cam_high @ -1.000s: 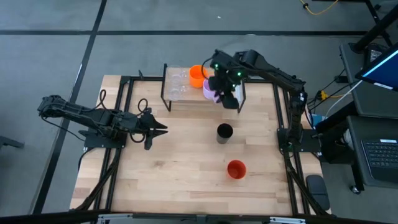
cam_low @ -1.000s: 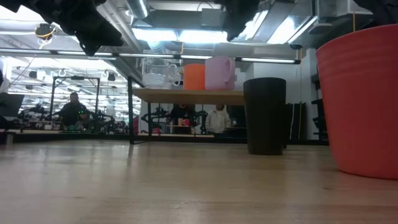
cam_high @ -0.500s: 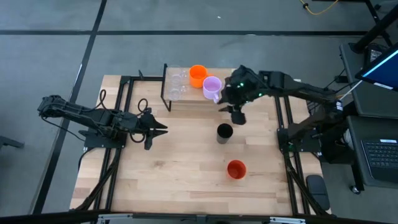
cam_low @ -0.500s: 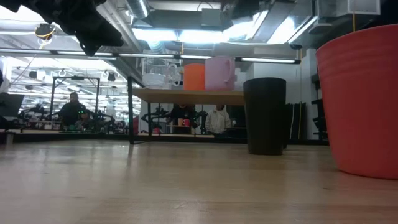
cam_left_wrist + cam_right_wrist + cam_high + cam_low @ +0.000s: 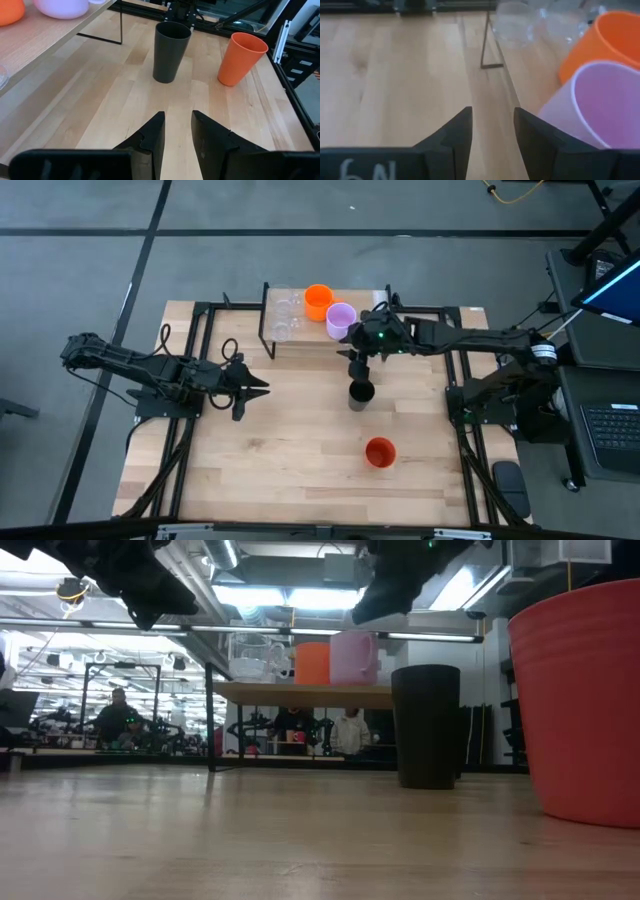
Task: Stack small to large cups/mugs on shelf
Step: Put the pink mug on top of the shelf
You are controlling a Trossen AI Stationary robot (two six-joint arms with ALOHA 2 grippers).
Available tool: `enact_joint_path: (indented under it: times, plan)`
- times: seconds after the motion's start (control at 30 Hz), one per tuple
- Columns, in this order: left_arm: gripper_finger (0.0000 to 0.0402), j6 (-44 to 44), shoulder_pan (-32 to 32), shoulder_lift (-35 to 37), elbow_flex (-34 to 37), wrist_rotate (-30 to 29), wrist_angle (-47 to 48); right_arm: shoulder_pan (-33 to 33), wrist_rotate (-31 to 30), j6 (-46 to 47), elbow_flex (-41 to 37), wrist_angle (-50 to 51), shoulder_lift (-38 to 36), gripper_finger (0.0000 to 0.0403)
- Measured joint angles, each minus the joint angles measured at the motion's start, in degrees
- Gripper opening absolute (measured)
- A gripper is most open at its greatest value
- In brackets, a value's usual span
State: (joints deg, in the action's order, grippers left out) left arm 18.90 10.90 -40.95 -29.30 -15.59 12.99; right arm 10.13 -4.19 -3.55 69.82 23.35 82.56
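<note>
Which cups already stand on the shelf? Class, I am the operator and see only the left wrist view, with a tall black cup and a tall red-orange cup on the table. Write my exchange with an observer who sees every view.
Observer: Four stand on the low light-wood shelf: two clear glass cups, an orange handled mug and a lilac handled mug.
Operator: Where is the right tool?
Observer: The right tool hangs open and empty between the lilac handled mug and the tall black cup.
Operator: And where over the table is my own arm?
Observer: The left tool is over the table's left half, pointing towards the tall black cup.
</note>
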Motion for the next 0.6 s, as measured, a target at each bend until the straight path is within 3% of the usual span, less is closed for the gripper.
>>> enact_joint_path:
  times: [0.27,0.6]
  plan:
    - [0.0089,0.0,0.0,0.0,0.0,0.0,0.0,0.2,-4.9,0.1,-1.7,1.7,0.0,0.0147]
    - [0.0089,0.0,0.0,0.0,0.0,0.0,-0.1,1.4,-6.5,-1.2,-1.7,3.5,0.0,0.0147]
